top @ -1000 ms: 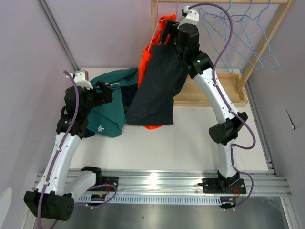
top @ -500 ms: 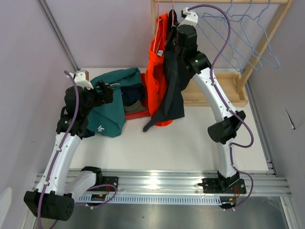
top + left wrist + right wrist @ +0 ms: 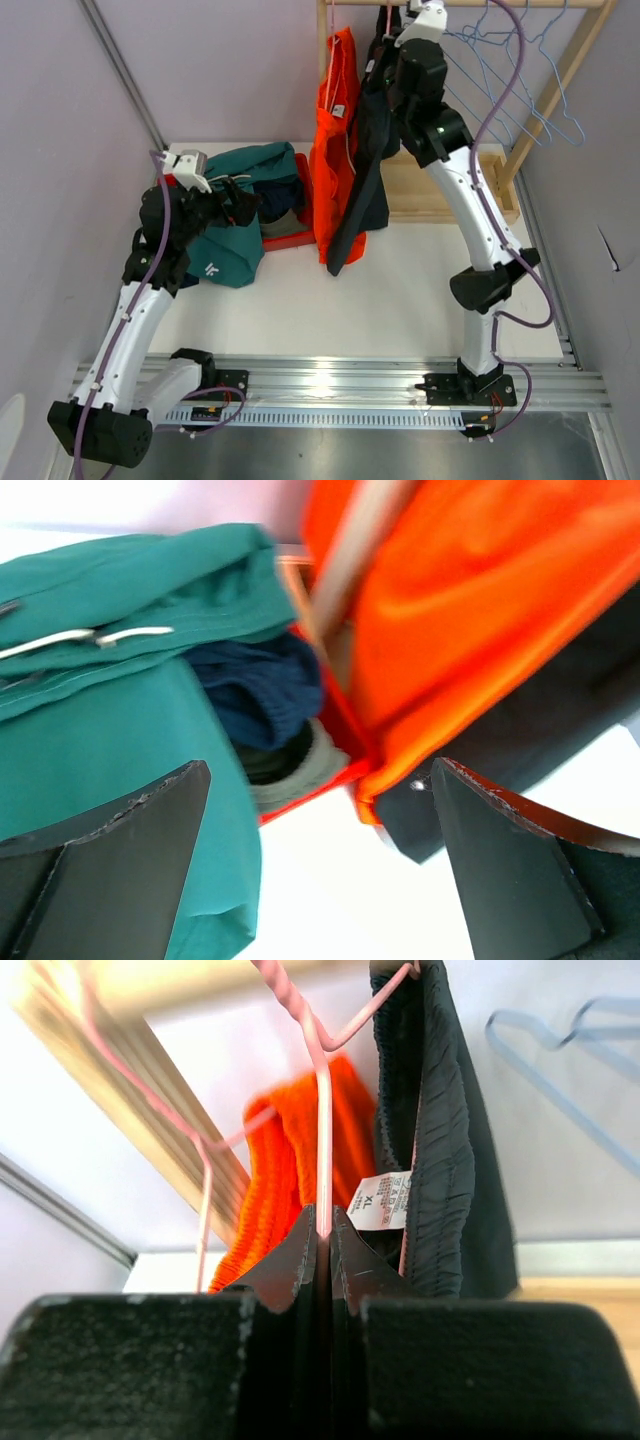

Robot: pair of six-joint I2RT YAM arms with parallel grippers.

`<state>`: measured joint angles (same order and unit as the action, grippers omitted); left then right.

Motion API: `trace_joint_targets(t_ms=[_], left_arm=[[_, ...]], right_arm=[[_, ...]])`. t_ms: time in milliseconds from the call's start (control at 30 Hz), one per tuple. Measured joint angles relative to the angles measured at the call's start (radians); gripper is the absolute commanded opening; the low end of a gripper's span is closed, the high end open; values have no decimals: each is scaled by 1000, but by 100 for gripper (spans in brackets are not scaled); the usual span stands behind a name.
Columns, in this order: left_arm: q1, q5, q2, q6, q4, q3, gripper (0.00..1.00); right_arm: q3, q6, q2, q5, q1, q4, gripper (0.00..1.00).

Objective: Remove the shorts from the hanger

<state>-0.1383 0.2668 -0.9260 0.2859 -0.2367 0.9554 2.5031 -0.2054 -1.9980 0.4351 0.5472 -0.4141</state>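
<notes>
Top external view: the right pincer is raised to the wooden rail at the back of the white bench. The charcoal grey fabric shorts hang below it, just beside the bright orange fabric shorts. The teal green fabric shorts lie heaped at the left, with the navy blue fabric shorts next to them. The left pincer sits over that heap. Bare light blue wire hangers hang to the right.

Left wrist view: the left pincer has its jaws spread wide and holds nothing. Teal and navy cloth lie below it, and the orange hem hangs ahead.

Right wrist view: the right pincer is closed tight on one arm of the pink wire hanger. The charcoal waistband, with its white size label, hangs over the hanger's right shoulder. The orange pair hangs on a second pink hanger behind.

Assessment: the charcoal pair is not yet off its hanger. The grip is on wire, not cloth, so a pull may lift the hanger off the rail with the shorts on it. The thin wire could also twist or slip between the jaws. A sideways tug could snag the orange pair's hanger or the blue ones.
</notes>
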Motion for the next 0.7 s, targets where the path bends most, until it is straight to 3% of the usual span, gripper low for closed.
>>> trace_joint_targets(t_ms=[133,333,467,700], left_arm=[[-78,78,5,-14,42,-2,99],[-429,79,-3,-34,35,63,100],[-627,42,-11,-32,64,140,99],[-845,-65,-129,-32,139,234,99]], right_arm=[[-61,22,119,24,6,-16,0],[-373,36,365,85,57,32,0],[-566,24,518,129,107,65,0],[-747,-8,667,200,192,93,0]])
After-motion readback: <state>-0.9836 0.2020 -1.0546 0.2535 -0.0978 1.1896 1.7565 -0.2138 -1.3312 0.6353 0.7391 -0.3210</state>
